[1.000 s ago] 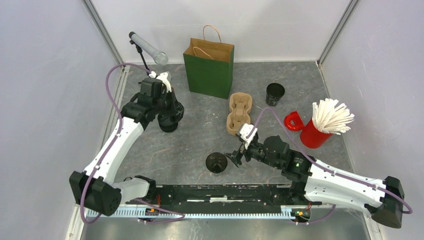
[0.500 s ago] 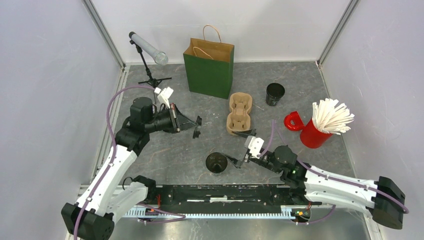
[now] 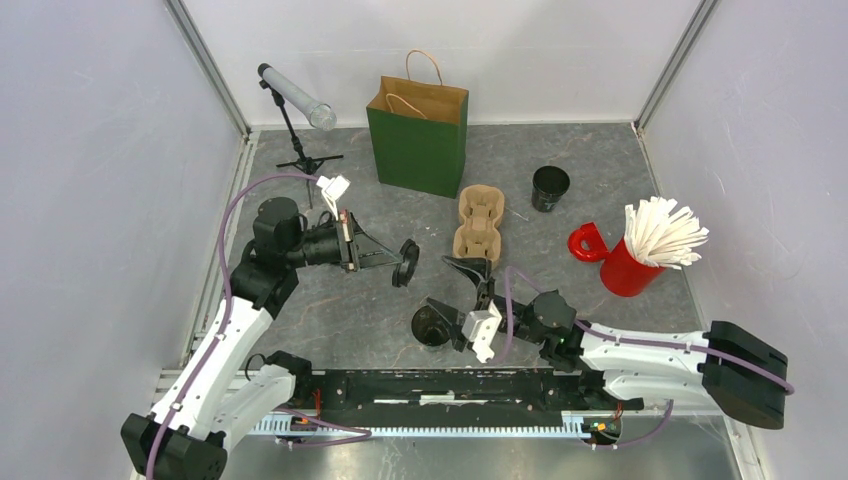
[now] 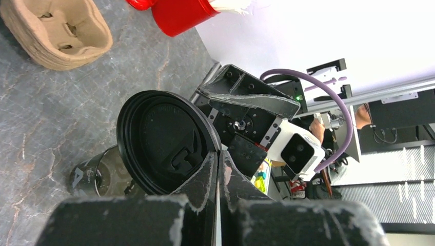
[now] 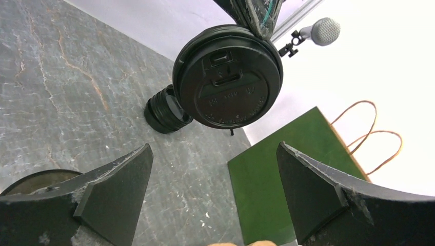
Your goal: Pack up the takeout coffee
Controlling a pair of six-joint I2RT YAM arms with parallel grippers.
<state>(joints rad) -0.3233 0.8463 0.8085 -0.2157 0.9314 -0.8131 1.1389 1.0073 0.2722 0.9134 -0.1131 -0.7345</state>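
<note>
The takeout coffee is out of view: no lidded cup shows. My left gripper [image 3: 397, 261] is shut on the rim of a black sip lid [image 3: 408, 264], held on edge in the air. In the left wrist view the lid [image 4: 164, 141] sits just left of my left gripper [image 4: 219, 160], above a lidless black cup [image 4: 95, 174]. That cup [image 3: 432, 326] stands near the front edge. My right gripper [image 3: 455, 295] stands open right beside it, empty. From the right wrist my right gripper [image 5: 215, 147] faces the lid [image 5: 227, 77], with the cup rim [image 5: 31, 179] at the lower left.
A brown pulp cup tray [image 3: 478, 225] lies mid-table, with a green paper bag [image 3: 420, 135] behind it. Another lidless black cup [image 3: 550, 187] stands at the back right. A red mug of white sticks [image 3: 630, 265] is at the right. A squat black round piece [image 5: 163, 115] and a microphone stand [image 3: 295, 100] are at the left.
My left arm lifted from the table's left side and carried the lid right, toward the middle. My right gripper rose, moved a little left and turned, now standing beside the near cup.
</note>
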